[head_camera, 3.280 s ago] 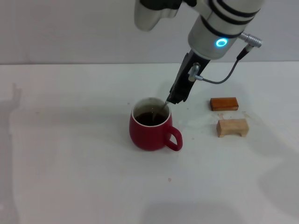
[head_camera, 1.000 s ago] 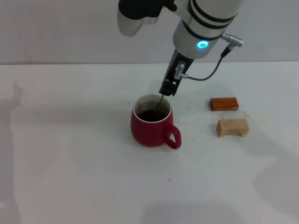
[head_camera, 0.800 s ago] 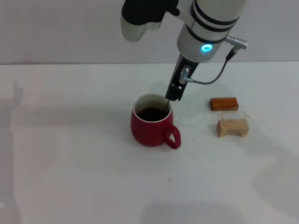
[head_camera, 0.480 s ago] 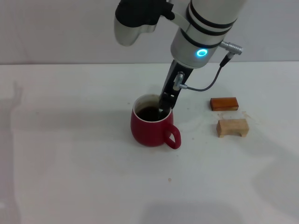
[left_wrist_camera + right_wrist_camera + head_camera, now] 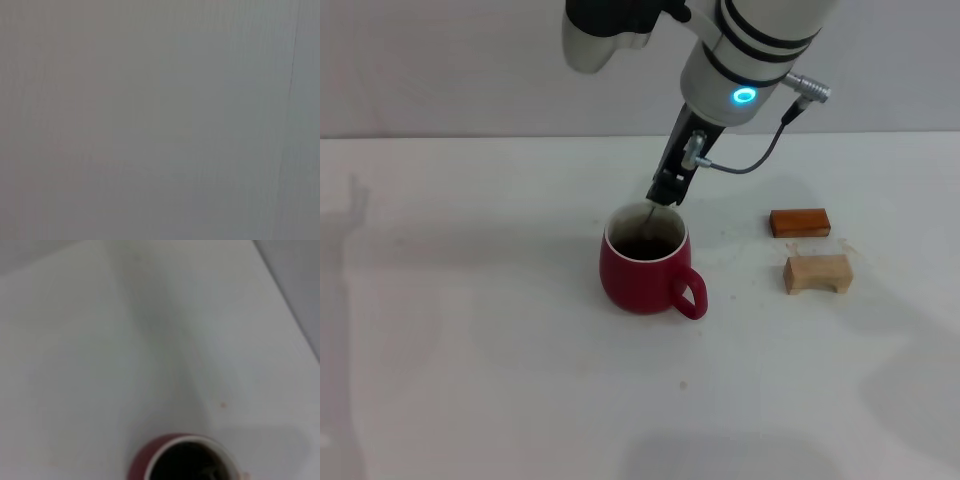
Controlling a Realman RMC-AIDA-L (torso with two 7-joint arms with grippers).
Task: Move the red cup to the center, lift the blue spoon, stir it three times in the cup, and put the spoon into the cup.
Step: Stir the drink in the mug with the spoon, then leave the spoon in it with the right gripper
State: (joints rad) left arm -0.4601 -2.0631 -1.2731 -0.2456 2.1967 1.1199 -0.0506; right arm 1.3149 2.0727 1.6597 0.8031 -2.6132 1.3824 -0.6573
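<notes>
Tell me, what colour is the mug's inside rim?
White, around dark liquid in the red cup; the head view shows it best.

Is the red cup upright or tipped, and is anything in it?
Upright. The red cup stands on its base with dark liquid inside, and the right gripper holds the blue spoon dipped into it.

R arm reaching down from above, end effector (image 5: 666, 190) pinched closed, tilted

The red cup (image 5: 642, 272) was dark red with a white inner rim and dark liquid. The blue spoon (image 5: 649, 227) showed grey metal. The right gripper (image 5: 665, 192) was black under a white arm. 1 orange-brown block (image 5: 799, 222), 1 pale wooden block (image 5: 817, 273), white table (image 5: 470, 350).
</notes>
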